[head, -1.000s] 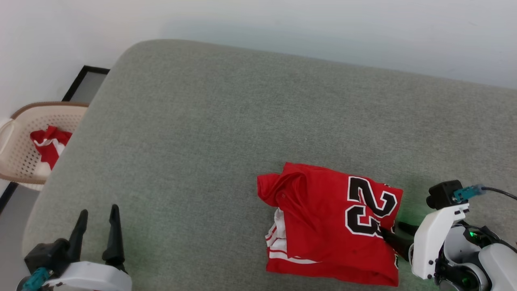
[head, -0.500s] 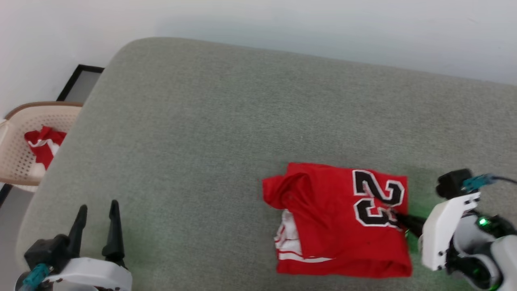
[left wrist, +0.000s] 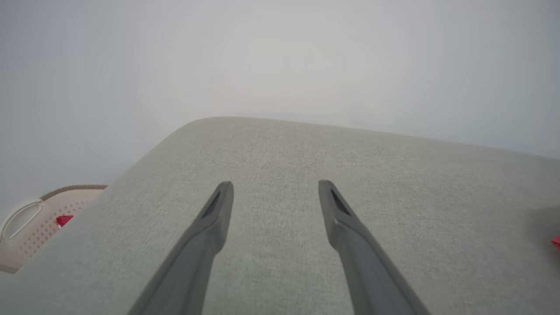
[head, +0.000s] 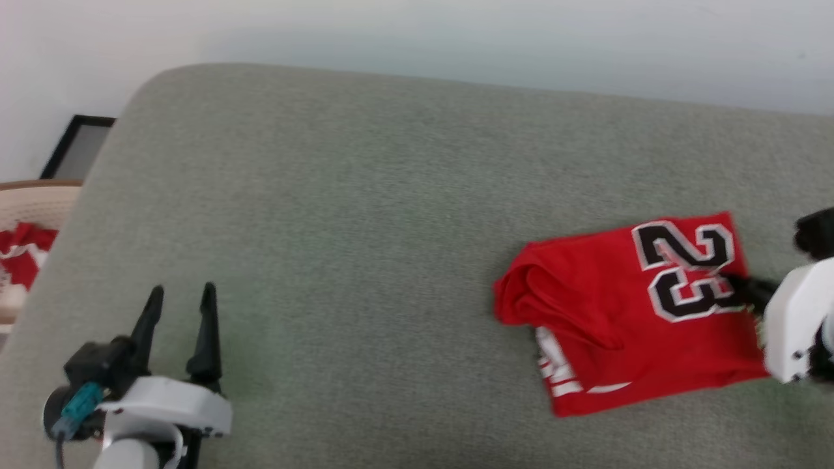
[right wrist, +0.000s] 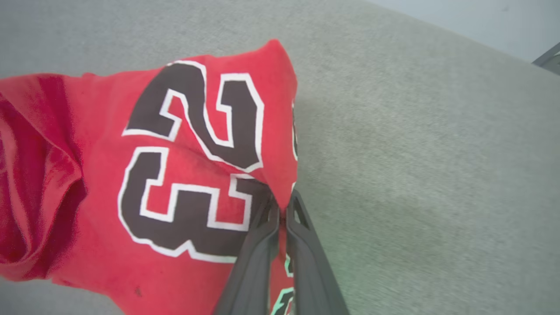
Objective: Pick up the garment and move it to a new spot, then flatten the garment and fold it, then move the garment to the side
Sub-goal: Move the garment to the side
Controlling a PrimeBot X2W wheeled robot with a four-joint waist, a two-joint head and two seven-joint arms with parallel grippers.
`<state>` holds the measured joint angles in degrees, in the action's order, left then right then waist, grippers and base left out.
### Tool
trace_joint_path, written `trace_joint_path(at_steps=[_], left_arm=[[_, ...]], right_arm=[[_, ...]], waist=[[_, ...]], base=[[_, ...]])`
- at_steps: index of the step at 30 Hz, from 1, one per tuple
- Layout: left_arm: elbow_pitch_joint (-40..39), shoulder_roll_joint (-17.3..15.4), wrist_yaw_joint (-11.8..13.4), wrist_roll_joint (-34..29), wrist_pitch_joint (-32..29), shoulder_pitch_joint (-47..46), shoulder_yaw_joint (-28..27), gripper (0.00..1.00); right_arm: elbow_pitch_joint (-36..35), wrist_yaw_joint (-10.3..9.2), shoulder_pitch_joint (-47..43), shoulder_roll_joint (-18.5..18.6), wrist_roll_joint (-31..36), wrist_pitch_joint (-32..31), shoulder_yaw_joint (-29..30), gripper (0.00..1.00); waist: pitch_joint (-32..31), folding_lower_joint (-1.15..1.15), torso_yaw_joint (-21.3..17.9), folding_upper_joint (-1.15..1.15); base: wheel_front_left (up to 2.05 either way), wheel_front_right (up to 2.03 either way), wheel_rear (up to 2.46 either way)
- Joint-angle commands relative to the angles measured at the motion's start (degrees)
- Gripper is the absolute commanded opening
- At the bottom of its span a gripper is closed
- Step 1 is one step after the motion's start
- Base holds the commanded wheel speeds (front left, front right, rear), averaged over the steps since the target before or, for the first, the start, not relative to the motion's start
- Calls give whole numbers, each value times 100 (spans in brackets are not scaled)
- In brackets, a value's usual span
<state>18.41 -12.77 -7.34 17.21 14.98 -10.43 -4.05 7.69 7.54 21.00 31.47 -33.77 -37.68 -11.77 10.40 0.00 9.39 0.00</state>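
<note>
Grey cushion (head: 365, 195) carries one folded garment (head: 606, 306), pinched at its edge by the right pincer (right wrist: 284, 202); left pincer (head: 182, 291) gapes wide.

The left pincer (head: 182, 290) has two long black fingers (head: 207, 329) that taper to blunt tips, set on a glossy white shell (head: 176, 407) with rounded edges. Beside it sits a black block (head: 98, 365) carrying a teal plug (head: 77, 404) and a thin grey cable (head: 60, 449). In the left wrist view each finger shows a narrow slot (left wrist: 336, 202) just under its tip. The right pincer (head: 735, 283) has the same dark fingers, a white housing (head: 791, 319) dotted with small dark screws (head: 796, 355), and a black cap (head: 816, 233) above it
</note>
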Motion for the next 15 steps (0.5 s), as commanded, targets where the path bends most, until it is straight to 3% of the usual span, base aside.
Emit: trace_joint_path(at_steps=[1,15], left_arm=[[-30,17,-12,-53,24,-145,77,100],[116,-152,-15,-19,24,-969,651,100]], right_arm=[[-17,-12,132,149,61,0,44,0],[687,-12,1124,965,139,716,-48,0]], waist=[[112,0,-177,0],[639,0,-915,0]], base=[[0,0,0],[0,0,0]])
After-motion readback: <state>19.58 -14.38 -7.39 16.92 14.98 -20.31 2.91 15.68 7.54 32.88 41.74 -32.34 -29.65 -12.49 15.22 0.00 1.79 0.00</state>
